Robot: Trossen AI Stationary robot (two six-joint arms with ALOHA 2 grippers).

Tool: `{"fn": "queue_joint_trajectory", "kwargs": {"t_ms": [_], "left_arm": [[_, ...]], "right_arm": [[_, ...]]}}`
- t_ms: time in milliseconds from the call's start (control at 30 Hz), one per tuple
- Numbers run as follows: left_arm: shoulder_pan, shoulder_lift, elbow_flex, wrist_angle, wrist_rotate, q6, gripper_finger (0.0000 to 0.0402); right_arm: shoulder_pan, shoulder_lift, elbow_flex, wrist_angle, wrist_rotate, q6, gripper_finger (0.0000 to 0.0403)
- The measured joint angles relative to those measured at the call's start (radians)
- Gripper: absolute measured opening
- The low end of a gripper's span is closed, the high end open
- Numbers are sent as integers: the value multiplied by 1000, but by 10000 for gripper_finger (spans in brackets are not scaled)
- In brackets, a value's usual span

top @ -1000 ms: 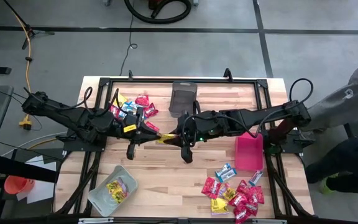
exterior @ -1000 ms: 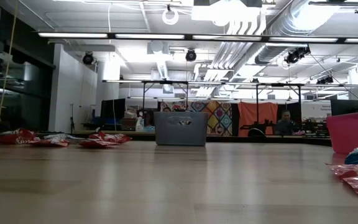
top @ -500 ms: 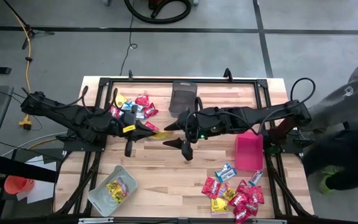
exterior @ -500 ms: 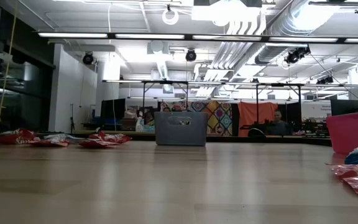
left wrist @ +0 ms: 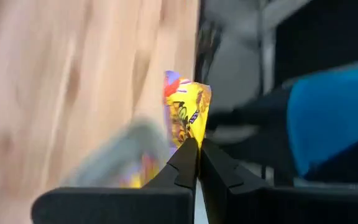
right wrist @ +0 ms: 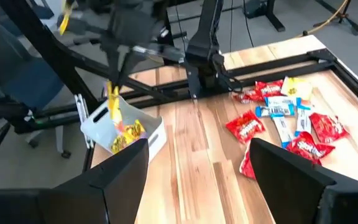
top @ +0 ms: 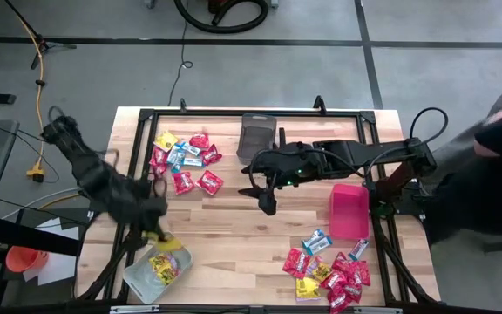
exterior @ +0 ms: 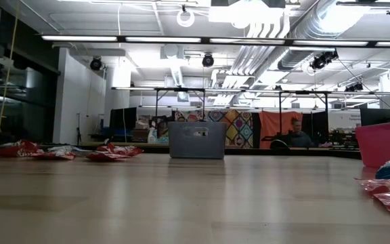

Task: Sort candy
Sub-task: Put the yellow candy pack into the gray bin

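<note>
My left gripper [top: 156,232] is at the table's near left, shut on a yellow candy packet [left wrist: 188,112] that hangs just above the clear grey bin [top: 158,266]. The bin holds more yellow packets. My right gripper [top: 256,187] hovers open over the table's middle with nothing between its fingers. Red, blue-and-white and yellow candy [top: 184,158] lies in a pile at the far left. A second pile [top: 331,272] lies at the near right. In the right wrist view the held packet [right wrist: 112,103] dangles over the bin [right wrist: 124,133]. My left gripper pinches the yellow packet by one end [left wrist: 192,140] between its two fingertips. The fingers point down at it from above. The packet hangs below them, clear of the table and above the clear bin's far rim.
A red bin [top: 349,212] stands at the right and a dark plastic bin [top: 257,135] at the far middle. Bare wood lies between the bins at the middle. A person [top: 495,148] stands beyond the table's right edge.
At the table's middle my right gripper opened and let go of the yellow packet, then drew slightly toward the far edge. My left gripper, shut on that packet, swung quickly toward the near left and now holds it over the clear bin.
</note>
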Motion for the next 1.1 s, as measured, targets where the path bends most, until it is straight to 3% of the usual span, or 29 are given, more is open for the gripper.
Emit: {"fn": "queue_joint_trajectory", "kwargs": {"t_ms": [133, 233, 333, 467, 767, 867, 1100], "left_arm": [[-175, 88, -61, 32, -21, -184, 0], [-246, 157, -110, 43, -39, -281, 0], [-260, 215, -139, 40, -78, -351, 1], [-258, 256, -141, 64, -106, -331, 15], [-257, 199, -135, 70, -48, -318, 118], [-244, 147, -91, 71, -119, -288, 151], [-103, 23, 18, 65, -461, -53, 187]], "right_arm": [[0, 0, -1, -23, 0, 0, 275], [0, 0, -1, -24, -4, -2, 275], [-2, 0, -1, -24, -4, -3, 275], [-6, 0, -1, -24, -4, 0, 275], [-6, 0, -1, -24, -3, -3, 275], [-6, 0, -1, -24, -9, -3, 275], [-6, 0, -1, -82, -52, 45, 275]]}}
